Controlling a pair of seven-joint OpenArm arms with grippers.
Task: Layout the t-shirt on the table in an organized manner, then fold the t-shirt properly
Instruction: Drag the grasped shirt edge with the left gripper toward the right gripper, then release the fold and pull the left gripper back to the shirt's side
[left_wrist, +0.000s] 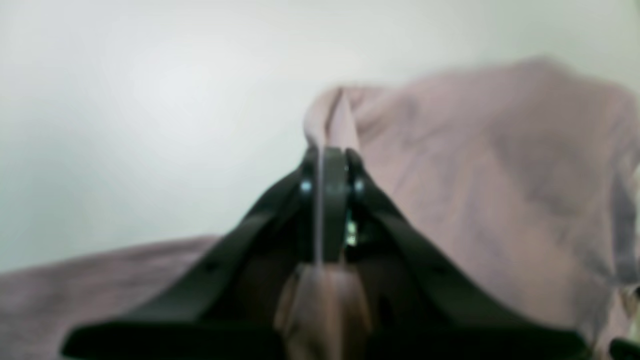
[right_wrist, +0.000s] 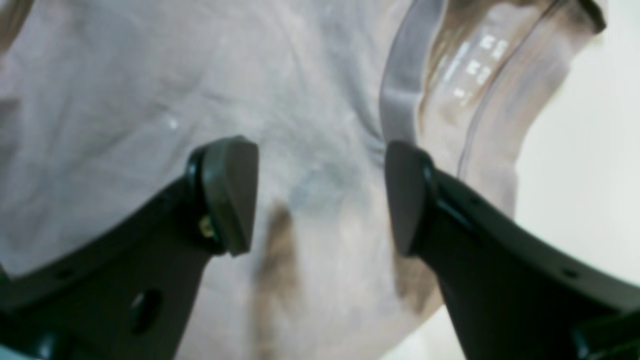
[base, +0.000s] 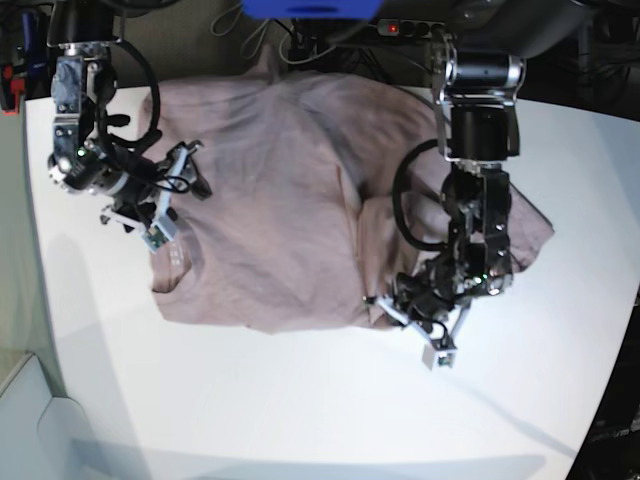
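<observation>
Your left gripper (left_wrist: 327, 155) pinches the shirt's (base: 270, 200) near hem; your right gripper (right_wrist: 320, 195) hangs spread over its collar end.

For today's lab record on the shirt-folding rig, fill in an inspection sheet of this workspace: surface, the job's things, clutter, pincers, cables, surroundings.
Surface: white table, bare in front of the cloth.
Job's things: mauve t-shirt spread over the table's far half, wrinkled, with a fold bunched up on the left arm's side; not yet folded.
Clutter: nothing seen on the table besides the shirt.
Pincers: left pincer shut on a pinch of the shirt's edge; right pincer open, over the cloth by the collar, gripping nothing.
Cables: black cables loop along both arms above the shirt.
Surroundings: dark equipment and wires beyond the far edge; details unclear.
</observation>
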